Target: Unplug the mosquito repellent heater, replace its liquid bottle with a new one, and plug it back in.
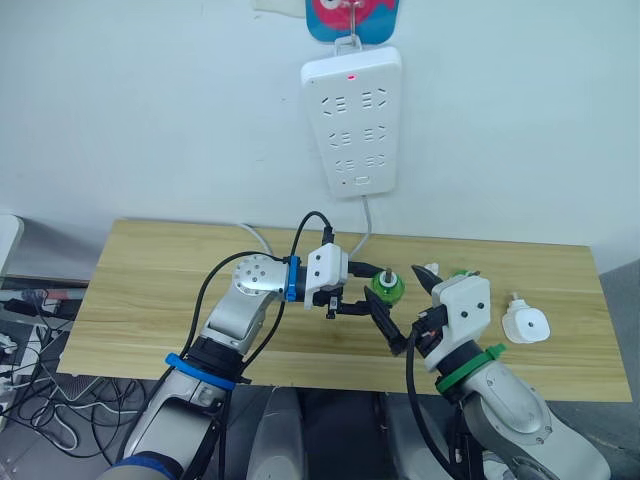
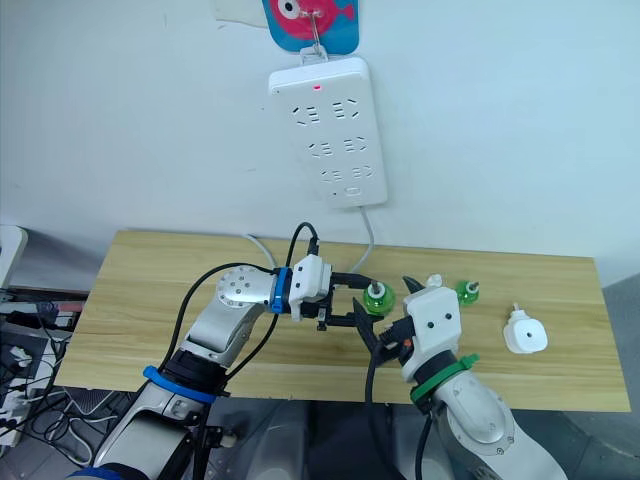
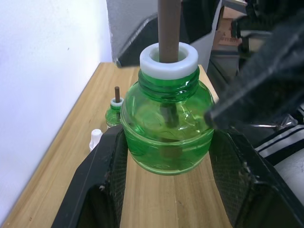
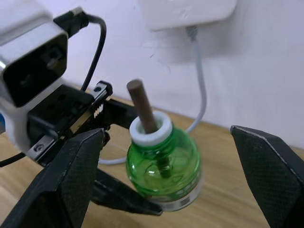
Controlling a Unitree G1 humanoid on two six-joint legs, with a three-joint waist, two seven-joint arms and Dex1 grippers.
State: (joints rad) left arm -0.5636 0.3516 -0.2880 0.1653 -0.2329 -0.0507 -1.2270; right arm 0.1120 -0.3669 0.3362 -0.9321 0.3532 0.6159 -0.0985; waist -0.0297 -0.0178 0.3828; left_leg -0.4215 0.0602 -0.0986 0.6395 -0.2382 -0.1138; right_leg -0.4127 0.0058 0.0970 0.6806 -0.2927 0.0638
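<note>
A green liquid bottle [image 1: 387, 287] with a white collar and brown wick hangs above the table, and my left gripper [image 2: 368, 300] is shut on its belly. My right gripper [image 1: 410, 308] is open, its fingers [image 4: 71, 180] spread wide on either side of the same bottle [image 4: 164, 166] without touching it. The mosquito repellent heater [image 1: 525, 325], small and white, lies unplugged on the table at the right. A second green bottle [image 2: 467, 291] stands near the table's back edge, with a small white cap [image 2: 433, 280] beside it.
A long white power strip [image 1: 352, 120] hangs on the wall above the table, red light on, its cable dropping behind the wooden table [image 1: 150, 300]. Cables lie on the floor at the left.
</note>
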